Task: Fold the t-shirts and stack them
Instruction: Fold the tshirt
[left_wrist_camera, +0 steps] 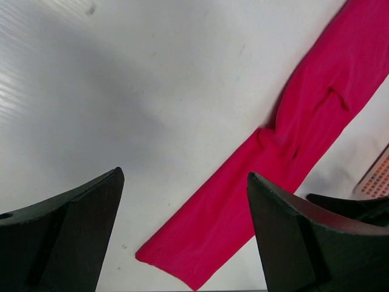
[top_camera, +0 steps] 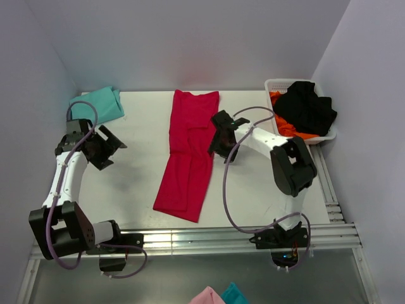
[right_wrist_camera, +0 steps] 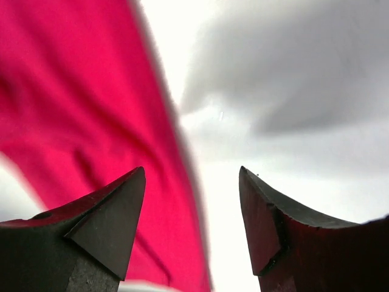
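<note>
right gripper [top_camera: 221, 136] and left gripper [top_camera: 106, 147] are spread, empty, flanking the red t-shirt [top_camera: 188, 158] mid-frame. each should probably pinch one lower corner, folding upward evenly.

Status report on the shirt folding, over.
Left gripper open, empty. Right gripper open, at right edge of red t-shirt. Red t-shirt lies as a long strip mid-table; teal t-shirt folded, far-left corner. Nothing blocking.
</note>
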Controlling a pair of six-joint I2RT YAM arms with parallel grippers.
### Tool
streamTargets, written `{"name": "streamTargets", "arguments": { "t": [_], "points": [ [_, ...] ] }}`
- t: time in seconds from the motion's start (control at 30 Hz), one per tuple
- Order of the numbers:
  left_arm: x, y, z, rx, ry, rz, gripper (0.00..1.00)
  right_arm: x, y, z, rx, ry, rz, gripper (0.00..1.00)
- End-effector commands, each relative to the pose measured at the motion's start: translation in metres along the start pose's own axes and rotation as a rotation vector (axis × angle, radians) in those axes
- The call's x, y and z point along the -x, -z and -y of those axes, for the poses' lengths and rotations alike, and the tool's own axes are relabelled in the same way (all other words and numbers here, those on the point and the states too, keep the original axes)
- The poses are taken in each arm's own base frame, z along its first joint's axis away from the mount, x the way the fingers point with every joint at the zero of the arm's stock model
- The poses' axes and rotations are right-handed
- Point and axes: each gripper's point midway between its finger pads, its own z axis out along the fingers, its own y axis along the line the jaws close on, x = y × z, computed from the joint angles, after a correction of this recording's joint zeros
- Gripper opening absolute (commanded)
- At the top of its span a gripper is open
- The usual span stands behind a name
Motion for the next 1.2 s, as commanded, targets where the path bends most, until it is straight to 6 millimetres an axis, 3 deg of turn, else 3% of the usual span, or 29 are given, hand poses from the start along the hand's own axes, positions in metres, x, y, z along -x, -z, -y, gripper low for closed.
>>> {"name": "streamTargets", "arguments": {
  "t": [0.0,0.03,0.13,0.27,0.3,0.43,0.57,0.73,0.87,1.03,1.13,1.17],
  "points": [
    [-0.026,0.002,0.014,-0.039,-0.056,-0.035,0.89,0.007,0.061,-0.004,0.084,0.028,0.075,0.7],
    [-0.033,0.002,0.016,-0.043,-0.073,-0.046,0.89,-0.005,0.062,0.001,0.093,0.031,0.04,0.7],
    [-0.081,-0.005,0.029,-0.072,-0.202,-0.157,0.91,-0.035,0.082,0.004,0.154,0.074,0.008,0.69],
    [-0.133,-0.017,0.013,-0.049,-0.291,-0.288,0.89,-0.09,0.084,0.004,0.183,0.199,-0.092,0.66],
    [-0.138,-0.017,0.017,-0.064,-0.3,-0.298,0.89,-0.109,0.083,0.006,0.177,0.24,-0.119,0.66],
    [-0.17,-0.017,0.021,-0.041,-0.359,-0.352,0.87,-0.141,0.076,0.013,0.162,0.286,-0.164,0.64],
    [-0.196,-0.029,-0.013,0.118,-0.36,-0.402,0.79,-0.141,0.078,0.019,0.164,0.273,-0.147,0.64],
    [-0.227,-0.03,-0.024,0.143,-0.324,-0.414,0.8,-0.143,0.082,0.03,0.157,0.243,-0.138,0.64],
    [-0.245,-0.029,-0.049,0.188,-0.336,-0.426,0.77,-0.144,0.084,0.041,0.154,0.232,-0.126,0.64],
    [-0.267,-0.031,-0.049,0.162,-0.352,-0.442,0.72,-0.151,0.081,0.06,0.132,0.214,-0.134,0.64],
    [-0.275,-0.032,-0.056,0.182,-0.367,-0.445,0.6,-0.15,0.085,0.063,0.137,0.205,-0.119,0.64],
    [-0.277,-0.033,-0.059,0.186,-0.361,-0.447,0.44,-0.15,0.085,0.065,0.136,0.202,-0.117,0.63]
  ]
}}
